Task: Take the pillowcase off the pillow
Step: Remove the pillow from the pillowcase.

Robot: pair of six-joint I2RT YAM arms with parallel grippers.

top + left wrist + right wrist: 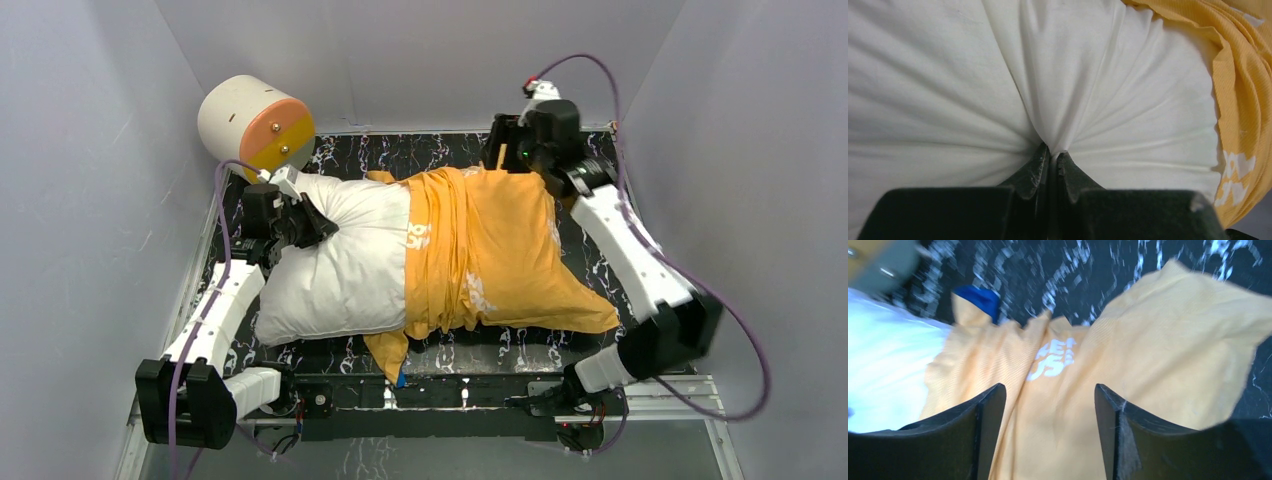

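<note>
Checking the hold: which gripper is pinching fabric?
The left gripper, shut on the white pillow; the right gripper hangs open over the orange pillowcase.

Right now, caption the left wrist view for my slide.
Left gripper shut on a pinch of the white pillow, orange pillowcase bunched at the right edge.

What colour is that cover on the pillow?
The pillowcase is orange-yellow with white lettering, clearest in the top view.
</note>
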